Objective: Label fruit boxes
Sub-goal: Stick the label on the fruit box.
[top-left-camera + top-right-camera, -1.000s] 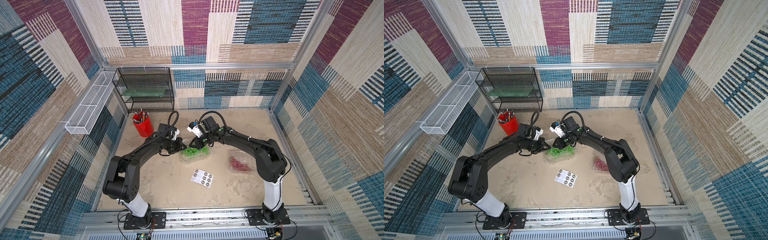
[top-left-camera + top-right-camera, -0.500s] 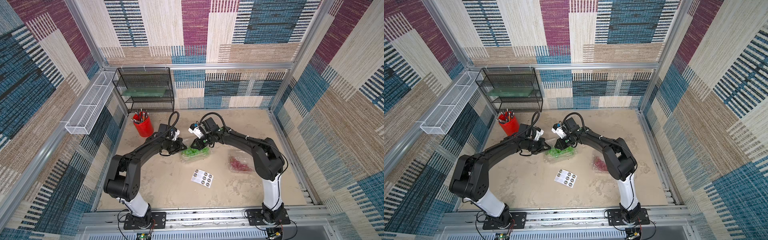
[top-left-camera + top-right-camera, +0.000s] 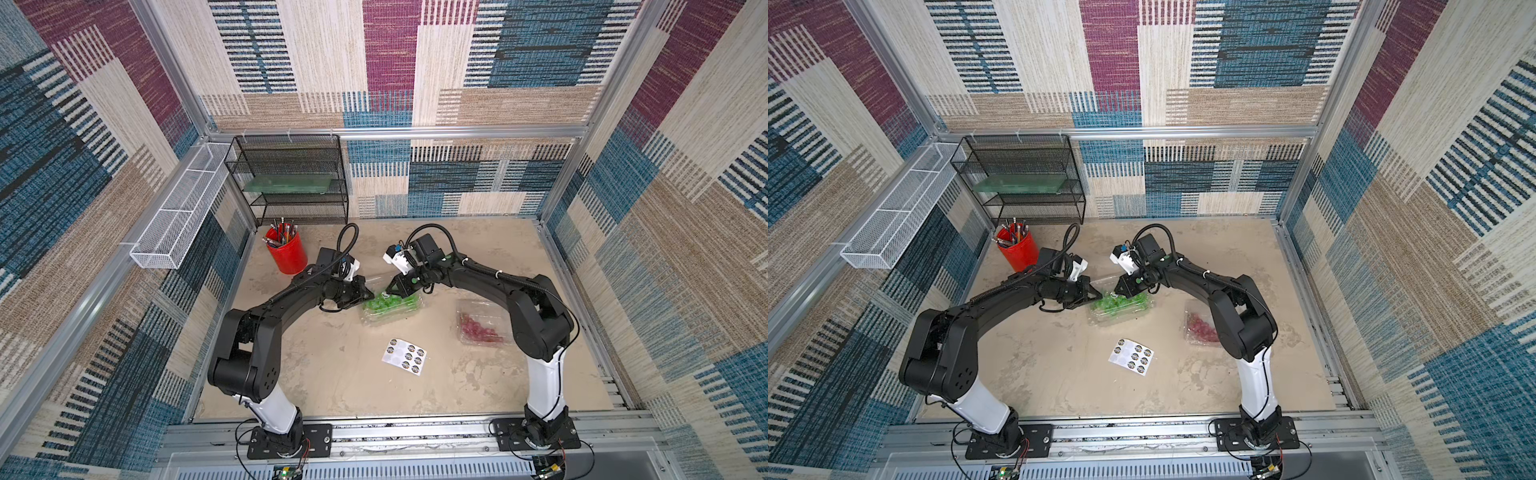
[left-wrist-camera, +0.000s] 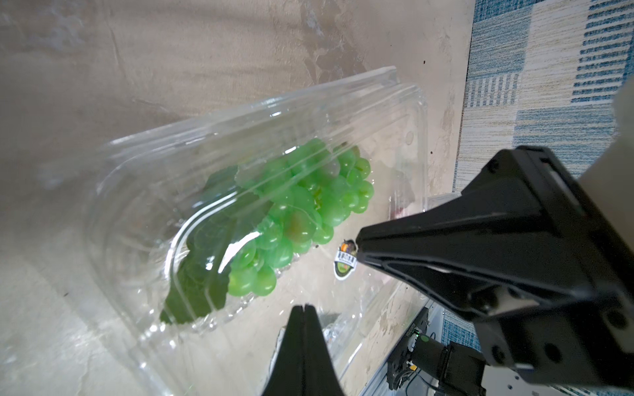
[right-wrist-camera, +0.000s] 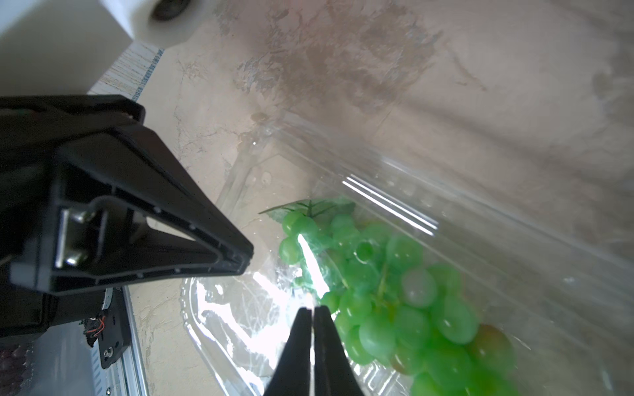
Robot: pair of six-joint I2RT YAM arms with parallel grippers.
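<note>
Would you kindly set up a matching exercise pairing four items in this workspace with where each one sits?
Things
1. green grape box
2. red grape box
3. sticker sheet
4. red pencil cup

Places
A. just in front of the black mesh shelf
B. lying flat on the table, nearer the front than both boxes
C. at the tips of the left tool and right tool
D. close beside the right arm

Pairs: 1-C, 2-D, 3-B, 4-A
</note>
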